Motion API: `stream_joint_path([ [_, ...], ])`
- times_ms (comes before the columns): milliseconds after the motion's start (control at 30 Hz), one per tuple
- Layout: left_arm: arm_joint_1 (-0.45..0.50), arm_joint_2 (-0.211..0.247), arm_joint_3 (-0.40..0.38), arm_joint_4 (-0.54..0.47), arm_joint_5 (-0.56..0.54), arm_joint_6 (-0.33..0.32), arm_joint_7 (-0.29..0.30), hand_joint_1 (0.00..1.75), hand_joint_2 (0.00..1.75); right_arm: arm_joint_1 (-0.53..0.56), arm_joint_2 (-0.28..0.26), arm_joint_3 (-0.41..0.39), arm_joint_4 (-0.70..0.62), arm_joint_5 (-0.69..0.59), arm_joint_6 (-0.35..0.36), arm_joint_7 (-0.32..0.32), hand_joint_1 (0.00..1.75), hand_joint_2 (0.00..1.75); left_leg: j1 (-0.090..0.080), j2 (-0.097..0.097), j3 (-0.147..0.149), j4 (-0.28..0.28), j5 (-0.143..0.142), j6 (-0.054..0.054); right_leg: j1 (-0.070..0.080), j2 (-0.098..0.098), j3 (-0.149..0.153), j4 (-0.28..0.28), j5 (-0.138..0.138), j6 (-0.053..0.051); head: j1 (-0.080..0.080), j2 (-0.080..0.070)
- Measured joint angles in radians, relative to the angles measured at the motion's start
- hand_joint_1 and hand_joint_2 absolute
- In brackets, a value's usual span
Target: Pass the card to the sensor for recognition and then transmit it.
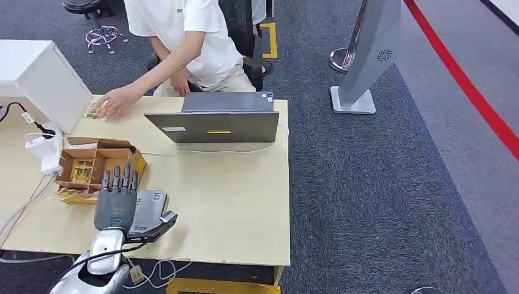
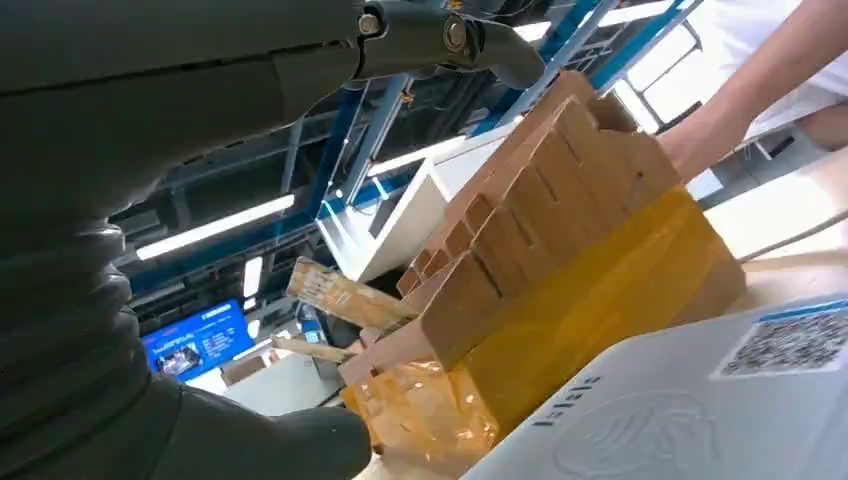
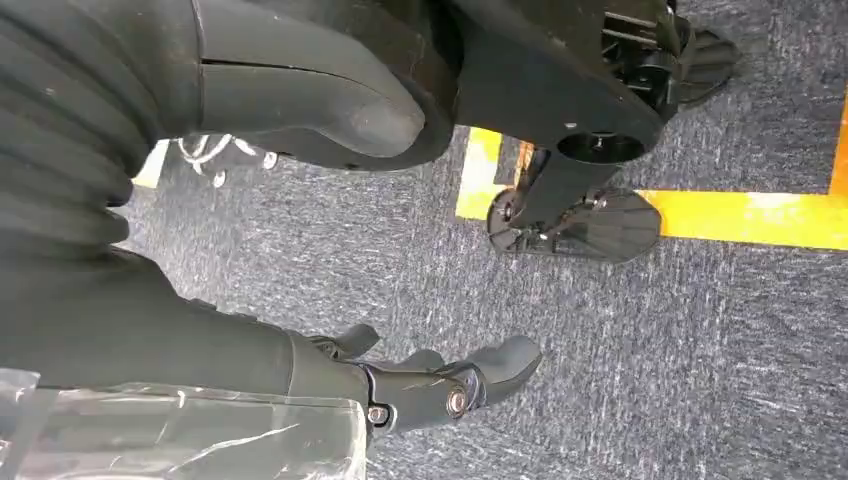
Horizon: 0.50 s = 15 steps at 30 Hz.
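A cardboard box point(image 1: 101, 160) wrapped in yellow tape stands on the table's left side and holds several cards point(image 1: 82, 171). In the left wrist view two cards stick out of the box point(image 2: 560, 230). My left hand point(image 1: 116, 199) hovers just in front of the box with its fingers stretched out toward it, holding nothing. The grey-white card sensor point(image 1: 149, 212) lies right beside this hand; its top with a QR code point(image 2: 700, 410) is close below the hand point(image 2: 150, 130). My right hand point(image 3: 150, 310) hangs over the carpet, fingers apart, with nothing in it.
A person sits across the table with a hand point(image 1: 116, 101) resting on a card point(image 1: 93, 113). A grey laptop point(image 1: 215, 119) stands mid-table, a white box point(image 1: 43, 76) at the far left, with a white plug and cables point(image 1: 44, 150) nearby. A grey stand point(image 1: 364, 61) is on the carpet.
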Motion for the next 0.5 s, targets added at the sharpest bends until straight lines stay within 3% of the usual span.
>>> stream_joint_path([
  [500,0.027,0.023,0.067,0.001,0.000,0.063,-0.013,0.00,1.75,0.003,0.000,0.000,0.000,0.012,0.002,0.000,0.00,1.75,0.000,0.000,0.000,0.000,0.000,0.000,0.000,0.000,-0.001,0.000,0.000,0.000,0.000,0.000],
])
